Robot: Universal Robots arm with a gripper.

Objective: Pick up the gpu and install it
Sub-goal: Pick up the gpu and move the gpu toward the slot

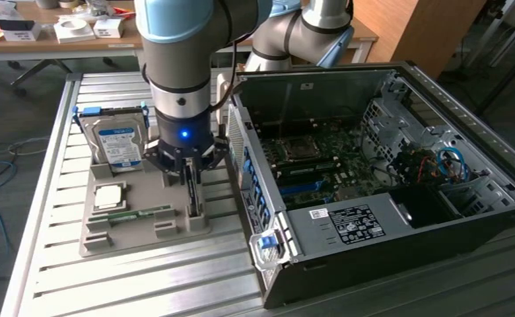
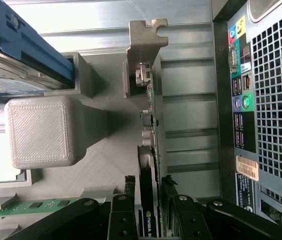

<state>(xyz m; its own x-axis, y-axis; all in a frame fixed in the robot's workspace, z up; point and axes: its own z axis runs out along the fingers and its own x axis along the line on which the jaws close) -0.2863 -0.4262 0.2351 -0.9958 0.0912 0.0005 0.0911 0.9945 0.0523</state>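
Taking the exterior view as a clock face, with 12 at the far edge, a grey printed tray [image 1: 121, 239] lies on the slatted metal table [image 1: 46, 218] at about 8 o'clock. At the tray's 11 o'clock corner a silver hard drive [image 1: 117, 145] with a blue label stands upright in its holder. Below it, near the tray's 9 o'clock side, a processor chip [image 1: 109, 196] lies flat. A green memory stick [image 1: 139, 214] rests just beside it, toward 5 o'clock.

Along the tray's 3 o'clock side, the gpu [image 2: 148, 205] stands on edge in its slot, with its metal bracket [image 2: 143, 45] at the far end. The gripper [image 1: 189, 175] hangs straight down over the card from the arm [image 1: 183, 59]. In the wrist view its fingers [image 2: 129, 186] are set narrow, one on each face of the card, with a thin gap beside one pad. The card still sits seated in the tray.

From 2 to 4 o'clock the open computer case [image 1: 346, 261] lies on its side, just beside the tray. Its motherboard [image 1: 328, 158] is exposed, and its rear ports [image 2: 241, 100] face the card.
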